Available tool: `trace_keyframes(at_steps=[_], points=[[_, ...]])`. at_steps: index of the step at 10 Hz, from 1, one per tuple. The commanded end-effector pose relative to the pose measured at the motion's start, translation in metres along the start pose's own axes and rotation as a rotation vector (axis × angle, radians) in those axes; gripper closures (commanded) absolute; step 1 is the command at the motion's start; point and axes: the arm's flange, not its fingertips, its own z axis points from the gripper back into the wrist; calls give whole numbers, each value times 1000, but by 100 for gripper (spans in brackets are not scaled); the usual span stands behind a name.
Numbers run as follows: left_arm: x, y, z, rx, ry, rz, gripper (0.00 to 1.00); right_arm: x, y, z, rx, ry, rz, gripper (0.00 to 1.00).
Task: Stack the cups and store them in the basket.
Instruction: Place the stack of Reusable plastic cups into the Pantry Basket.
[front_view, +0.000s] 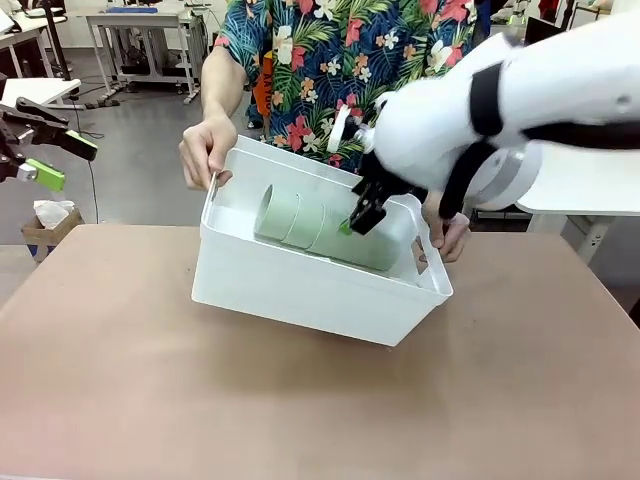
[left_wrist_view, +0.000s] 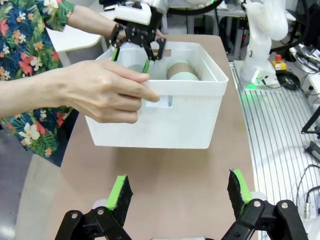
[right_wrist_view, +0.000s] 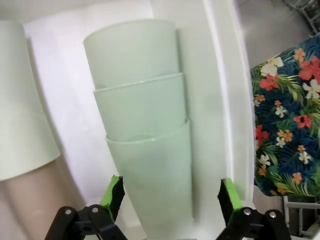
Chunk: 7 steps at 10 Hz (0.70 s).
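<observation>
A person's hands (left_wrist_view: 100, 90) tilt the white basket (front_view: 300, 285) above the bench (front_view: 300, 400). Inside lie stacked mint cups (right_wrist_view: 145, 140). The right tool (front_view: 358, 218) hangs spread over them; the left tool (left_wrist_view: 180, 192) is spread, away from the basket.

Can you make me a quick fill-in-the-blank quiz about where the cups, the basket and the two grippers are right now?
1. The mint cups lie nested inside the white ____.
2. The basket is tipped, with a person's ____ on each end.
3. The right gripper has its jaws ____ around the nested stack.
4. The left gripper holds ____.

Missing words: basket; hand; open; nothing
</observation>
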Motion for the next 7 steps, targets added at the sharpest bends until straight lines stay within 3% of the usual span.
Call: trace_keyframes(at_steps=[1,4,7], points=[[4,-1,0,1,-16,11,0,-37,-19,58,8,-66,-44,0],[4,-1,0,1,-16,11,0,-96,-19,145,-11,-224,-107,0],[4,-1,0,1,-16,11,0,-152,-17,199,-6,-362,-156,0]])
